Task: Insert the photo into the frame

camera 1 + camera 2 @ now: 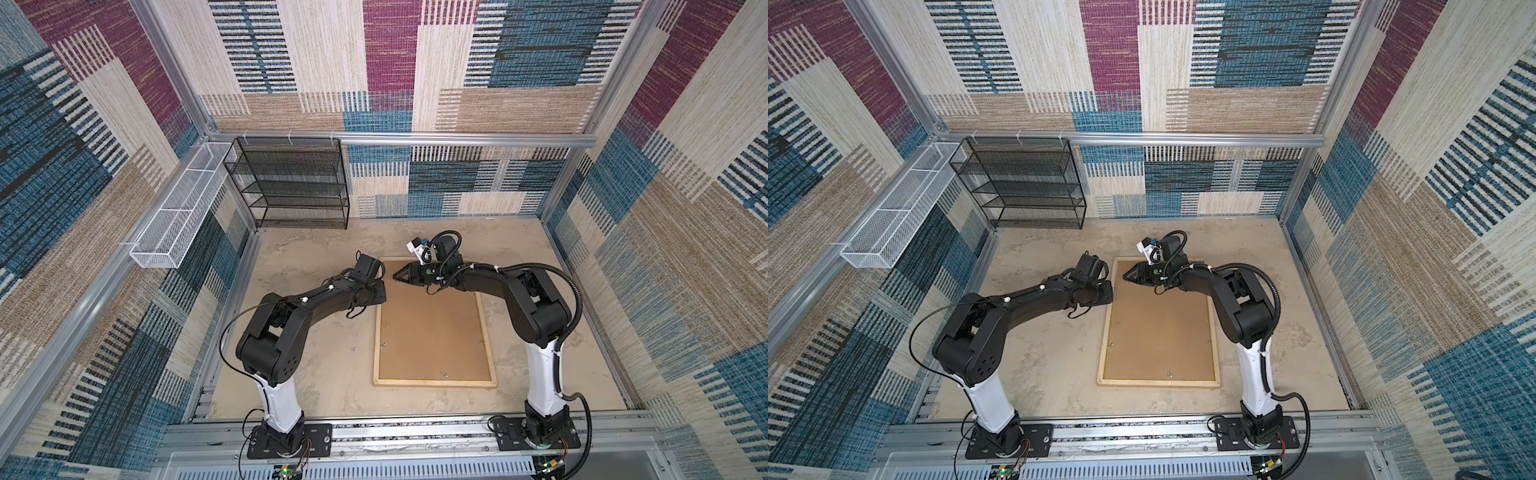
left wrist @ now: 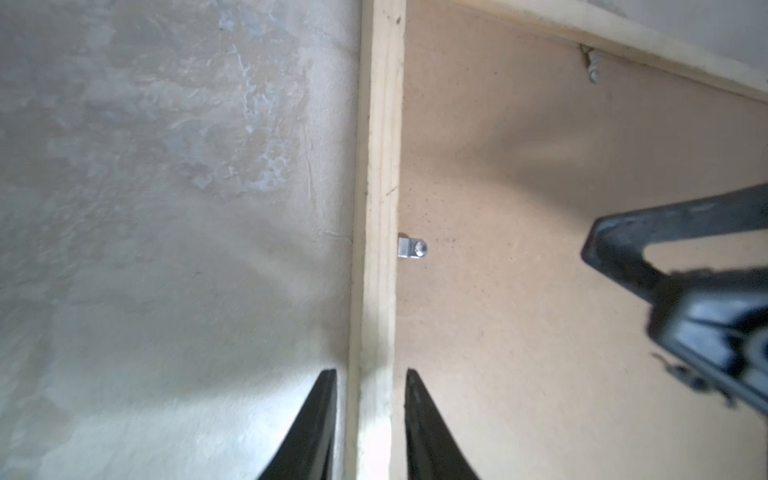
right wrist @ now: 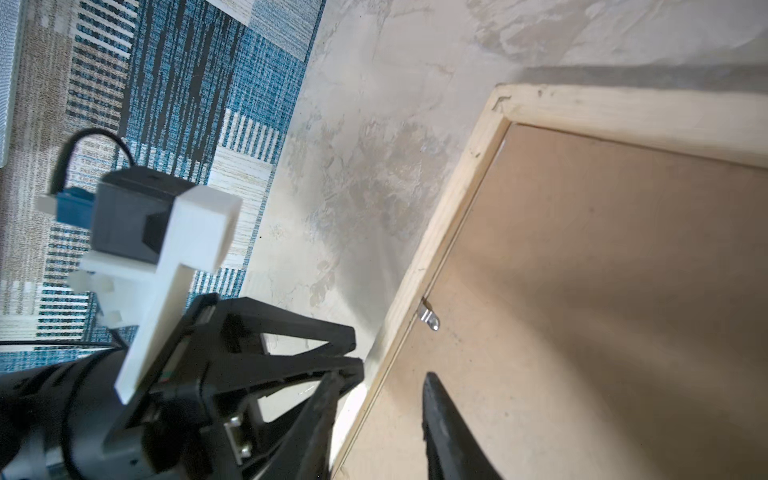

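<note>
The frame (image 1: 436, 382) (image 1: 1158, 382) lies face down on the table in both top views, its pale wood rails around a brown backing board (image 1: 432, 332) (image 1: 1158, 332). The photo is hidden. My left gripper (image 1: 381, 286) (image 1: 1109, 291) (image 2: 370, 372) is open, its fingers straddling the frame's left rail (image 2: 376, 208) near the far corner, with a small gap on each side. My right gripper (image 1: 397, 275) (image 1: 1125, 275) (image 3: 380, 376) is open too; it points left over the board at the same rail (image 3: 440, 232), close to the left gripper (image 3: 291, 332). A metal tab (image 2: 411, 248) (image 3: 430, 318) sticks out from that rail over the board.
A black mesh shelf (image 1: 291, 183) (image 1: 1025, 183) stands against the back wall at the left. A white wire basket (image 1: 178, 208) (image 1: 897, 208) hangs on the left wall. Patterned walls enclose the beige table (image 1: 316, 353) on three sides.
</note>
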Robot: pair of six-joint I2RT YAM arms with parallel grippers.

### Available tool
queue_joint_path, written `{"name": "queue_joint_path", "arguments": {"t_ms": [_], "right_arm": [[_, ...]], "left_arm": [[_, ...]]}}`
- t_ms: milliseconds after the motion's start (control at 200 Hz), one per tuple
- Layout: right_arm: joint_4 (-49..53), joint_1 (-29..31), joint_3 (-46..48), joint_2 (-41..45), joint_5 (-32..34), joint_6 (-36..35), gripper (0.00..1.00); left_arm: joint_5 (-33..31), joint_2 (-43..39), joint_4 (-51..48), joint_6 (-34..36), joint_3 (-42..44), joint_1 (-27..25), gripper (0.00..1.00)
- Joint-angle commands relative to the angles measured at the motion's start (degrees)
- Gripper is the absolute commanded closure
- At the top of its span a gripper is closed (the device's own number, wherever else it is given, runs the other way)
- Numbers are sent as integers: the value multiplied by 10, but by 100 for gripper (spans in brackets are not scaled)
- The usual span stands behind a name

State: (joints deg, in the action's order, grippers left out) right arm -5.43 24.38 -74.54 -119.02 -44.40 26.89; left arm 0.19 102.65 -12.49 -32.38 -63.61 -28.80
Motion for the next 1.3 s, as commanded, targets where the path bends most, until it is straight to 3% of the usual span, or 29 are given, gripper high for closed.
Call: {"name": "queue_joint_path", "arguments": {"t_ms": [0, 180, 596, 921, 1292], "right_arm": [[-1, 1, 36, 28, 11, -16, 61], [-11, 12, 122, 86, 13, -29, 61], [-14, 124, 282, 193, 29, -4, 76], [-38, 198, 281, 174, 51, 31, 83], [-41, 204, 253, 121, 69, 47, 87]], "left_arm": [[7, -29, -14, -1, 23, -2, 68], [23, -100, -32, -17, 103, -29, 73], [11, -294, -51, -148, 291, -117, 87], [5, -293, -54, -175, 308, -158, 89], [4, -260, -54, -173, 287, -174, 90]]}}
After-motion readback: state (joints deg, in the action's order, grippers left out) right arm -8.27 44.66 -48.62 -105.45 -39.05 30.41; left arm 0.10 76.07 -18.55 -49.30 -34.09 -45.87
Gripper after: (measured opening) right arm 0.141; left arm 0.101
